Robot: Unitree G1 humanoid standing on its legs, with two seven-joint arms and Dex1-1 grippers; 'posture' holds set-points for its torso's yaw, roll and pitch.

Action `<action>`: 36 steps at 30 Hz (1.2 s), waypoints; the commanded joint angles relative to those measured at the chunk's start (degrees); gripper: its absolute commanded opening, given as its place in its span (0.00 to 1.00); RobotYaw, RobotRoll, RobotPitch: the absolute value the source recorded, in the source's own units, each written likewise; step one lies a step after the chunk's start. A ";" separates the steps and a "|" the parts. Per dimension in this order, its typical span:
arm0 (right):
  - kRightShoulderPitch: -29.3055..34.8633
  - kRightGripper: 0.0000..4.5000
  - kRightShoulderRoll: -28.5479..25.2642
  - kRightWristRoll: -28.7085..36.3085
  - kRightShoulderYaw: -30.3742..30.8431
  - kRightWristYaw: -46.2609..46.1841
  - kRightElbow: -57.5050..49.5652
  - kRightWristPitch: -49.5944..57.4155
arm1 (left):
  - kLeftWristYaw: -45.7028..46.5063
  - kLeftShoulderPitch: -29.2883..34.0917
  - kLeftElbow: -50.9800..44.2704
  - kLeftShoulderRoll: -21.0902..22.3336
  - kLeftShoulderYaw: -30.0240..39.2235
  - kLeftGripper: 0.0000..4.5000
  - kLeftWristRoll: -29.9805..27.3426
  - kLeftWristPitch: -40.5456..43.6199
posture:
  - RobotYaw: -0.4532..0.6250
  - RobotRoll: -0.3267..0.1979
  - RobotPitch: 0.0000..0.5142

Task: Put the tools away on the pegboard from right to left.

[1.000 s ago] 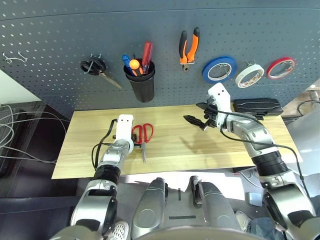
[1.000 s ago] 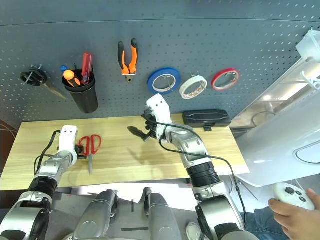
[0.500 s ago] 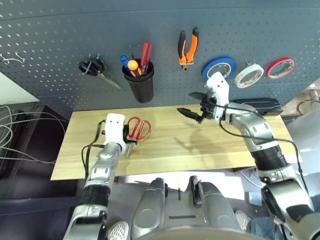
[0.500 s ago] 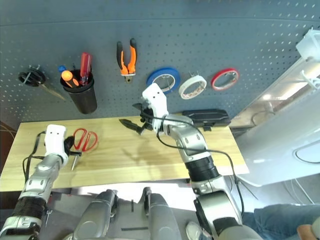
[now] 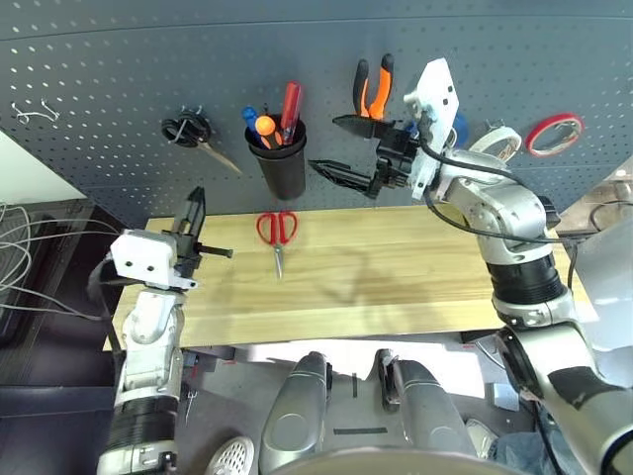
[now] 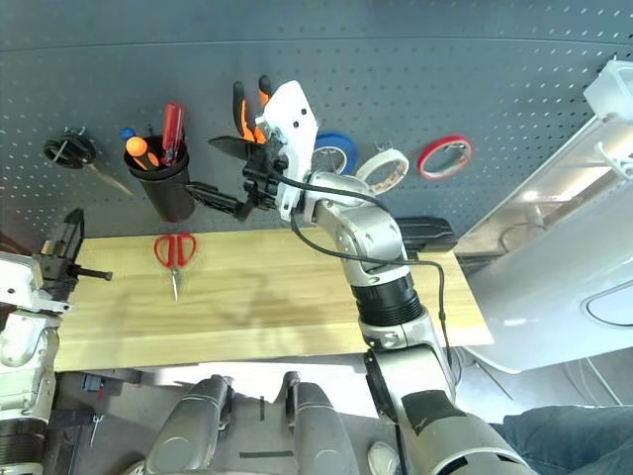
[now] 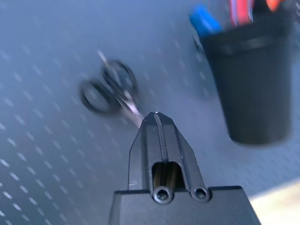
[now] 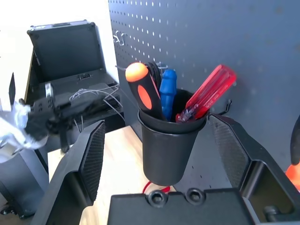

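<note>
- The red-handled scissors (image 5: 276, 233) lie flat on the pale wooden table (image 5: 415, 287), near its back edge, just in front of the black cup (image 5: 282, 168) on the dark blue-grey perforated pegboard (image 5: 119, 89).
- Their long axis runs front to back: red loops toward the pegboard, blade tip pointing at the table's front edge.
- The left gripper (image 5: 196, 216) hangs raised over the table's left end, black fingers pressed together with nothing between them. In the left wrist view those closed fingers (image 7: 157, 136) aim at the pegboard and the black-handled scissors (image 5: 196, 137) on their hook.
- From the left gripper, the red scissors sit off to its right and lower down, well apart but with bare table between.
- The right gripper (image 5: 336, 148) is up in front of the pegboard beside the cup, jaws spread wide and empty. Its wrist view looks straight at the cup with the orange-and-black screwdriver (image 8: 145, 93) standing inside.
- From the right gripper, the scissors lie below and slightly left.
- The orange-and-black pliers (image 5: 372, 91) and the whitish tape roll (image 5: 495, 146) hang on the board, so the scissors look like the last tool left.
- My call: either arm could reach, and any pick must come down across that front-to-back axis.
</note>
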 commanded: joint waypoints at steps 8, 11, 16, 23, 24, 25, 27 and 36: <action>2.59 1.00 -4.29 -1.51 1.40 -0.67 1.32 3.28 | -0.56 1.16 -0.84 -2.38 -6.06 0.01 0.23 16.90 | 0.52 0.62 0.37; 4.95 1.00 -6.90 -3.14 3.01 -0.85 1.82 5.09 | -0.10 0.23 0.06 -3.31 -7.54 0.01 0.25 24.77 | 0.52 0.62 0.38; 6.97 1.00 -7.50 -4.23 2.80 -2.94 2.91 6.85 | 2.50 -3.55 5.32 -3.54 -9.52 0.36 2.78 36.65 | 0.51 0.62 0.40; 11.19 1.00 -7.71 -4.58 2.66 -5.70 0.63 10.73 | 5.32 -12.54 17.77 -4.93 -11.77 0.89 5.14 47.02 | 0.49 0.62 0.49; 11.94 1.00 -7.70 -4.43 2.58 -6.04 -0.26 11.47 | 6.08 -13.89 19.99 -5.33 -11.68 0.96 5.34 48.03 | 0.49 0.62 0.52; 12.50 1.00 -7.73 -4.27 2.50 -6.31 -1.13 12.11 | 6.58 -14.57 21.13 -5.58 -11.60 0.99 5.50 48.55 | 0.48 0.62 0.54; 14.12 1.00 -7.71 -3.75 2.23 -7.17 -3.82 13.98 | 7.50 -16.07 24.34 -6.25 -11.62 0.99 5.75 49.56 | 0.46 0.62 0.60; 18.71 1.00 -7.70 -0.99 0.99 -10.52 -12.63 21.30 | 11.15 -22.47 37.94 -7.02 -9.95 0.99 5.06 48.61 | 0.41 0.62 0.72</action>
